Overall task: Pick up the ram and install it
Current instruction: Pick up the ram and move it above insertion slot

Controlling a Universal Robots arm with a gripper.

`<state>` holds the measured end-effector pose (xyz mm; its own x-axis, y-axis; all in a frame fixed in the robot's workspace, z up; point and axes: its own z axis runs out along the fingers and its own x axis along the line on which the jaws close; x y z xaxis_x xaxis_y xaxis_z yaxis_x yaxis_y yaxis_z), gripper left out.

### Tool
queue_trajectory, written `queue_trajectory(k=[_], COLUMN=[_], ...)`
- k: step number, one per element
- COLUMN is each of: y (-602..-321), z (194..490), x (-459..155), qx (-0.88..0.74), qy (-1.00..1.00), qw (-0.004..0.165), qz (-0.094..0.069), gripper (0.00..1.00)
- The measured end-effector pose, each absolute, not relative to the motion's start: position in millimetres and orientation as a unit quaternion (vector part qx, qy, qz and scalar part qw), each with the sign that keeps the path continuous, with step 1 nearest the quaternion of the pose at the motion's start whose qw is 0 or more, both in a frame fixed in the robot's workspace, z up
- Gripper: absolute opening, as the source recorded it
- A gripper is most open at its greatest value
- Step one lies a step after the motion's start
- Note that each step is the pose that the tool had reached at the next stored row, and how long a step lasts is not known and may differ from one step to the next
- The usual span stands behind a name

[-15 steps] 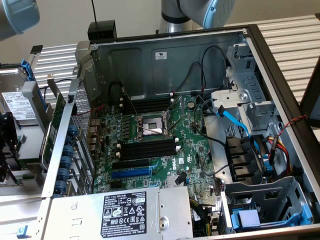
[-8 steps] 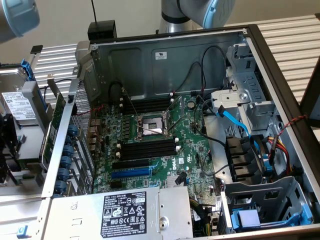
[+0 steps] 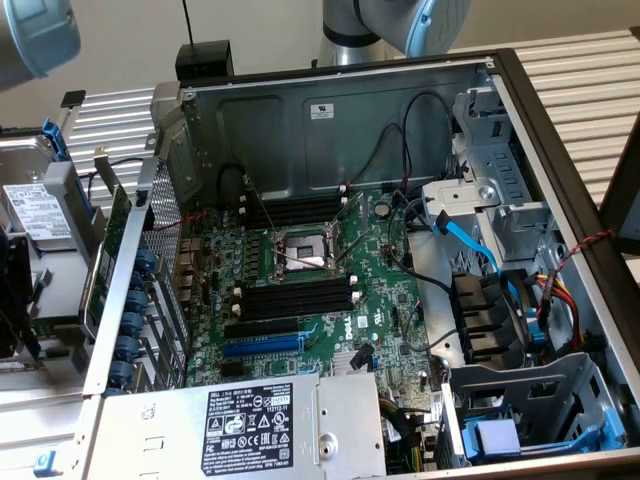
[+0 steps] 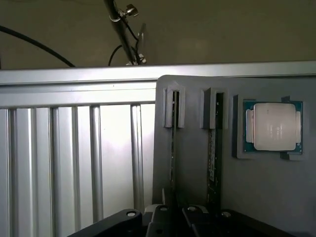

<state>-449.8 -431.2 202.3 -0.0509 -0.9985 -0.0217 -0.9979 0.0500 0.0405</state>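
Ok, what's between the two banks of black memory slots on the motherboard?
The CPU socket, with its metal frame, sits between the upper slots and the lower slots, in the exterior view.

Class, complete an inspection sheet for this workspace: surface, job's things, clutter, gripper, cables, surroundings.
Surface: ribbed metal bench under a grey holder tray.
Job's things: ram on edge in the tray, second stick beside it; black memory slots on the motherboard empty.
Clutter: processor chip in the tray; hard drive outside the computer case.
Gripper: gripper close at one end of the ram; contact unclear.
Cables: blue data cable and coloured wires inside the case.
Surroundings: robot arm above the open case.
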Motion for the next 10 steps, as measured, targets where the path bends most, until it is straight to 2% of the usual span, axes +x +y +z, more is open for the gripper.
queue_trajectory(k=[4,10], y=[-431.2,-431.2], z=[203.1,228.6], x=[-449.9,-450.0], qx=[0.688,0.688], qy=[-0.725,-0.725], qw=[0.005,0.006], qz=[-0.023,-0.023], gripper=[0.12,0.12])
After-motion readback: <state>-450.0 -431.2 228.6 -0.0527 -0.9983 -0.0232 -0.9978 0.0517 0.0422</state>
